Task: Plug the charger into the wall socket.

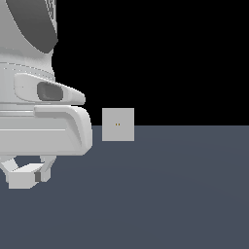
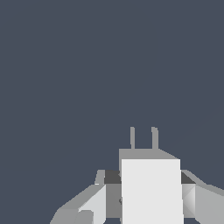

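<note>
Charger [image 2: 151,190], judged light and rigid, is clamped across its flat sides by the gripper [image 2: 148,192], prongs [image 2: 143,138] clear ahead, wall socket [image 1: 118,124] well apart.

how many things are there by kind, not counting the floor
charger: 1, clamped in the claw
wall socket: 1, upright plate with 2 small holes
robot arm: 1
total: 3
</note>
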### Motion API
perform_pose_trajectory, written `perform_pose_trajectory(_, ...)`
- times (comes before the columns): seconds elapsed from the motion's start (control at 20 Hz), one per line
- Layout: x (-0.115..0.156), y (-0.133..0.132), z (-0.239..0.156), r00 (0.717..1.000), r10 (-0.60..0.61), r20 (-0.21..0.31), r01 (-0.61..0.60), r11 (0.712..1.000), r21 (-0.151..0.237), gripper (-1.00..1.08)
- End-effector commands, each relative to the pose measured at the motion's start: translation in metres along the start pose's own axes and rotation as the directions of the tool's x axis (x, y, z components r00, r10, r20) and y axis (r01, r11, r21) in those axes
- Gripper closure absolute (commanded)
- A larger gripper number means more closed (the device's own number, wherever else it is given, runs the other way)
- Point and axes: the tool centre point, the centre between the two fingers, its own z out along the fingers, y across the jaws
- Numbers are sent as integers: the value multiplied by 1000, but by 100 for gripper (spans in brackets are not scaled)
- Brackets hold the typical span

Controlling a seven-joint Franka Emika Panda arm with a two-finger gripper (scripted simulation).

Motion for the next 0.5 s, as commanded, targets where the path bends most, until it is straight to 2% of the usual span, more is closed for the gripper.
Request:
perform_pose_trajectory(0.0, 9, 9, -5, 1000, 16, -1, -16, 1000, -1, 108)
perform_pose_trajectory(0.45, 65, 67, -41, 993, 121, -1, -121, 993, -10, 108)
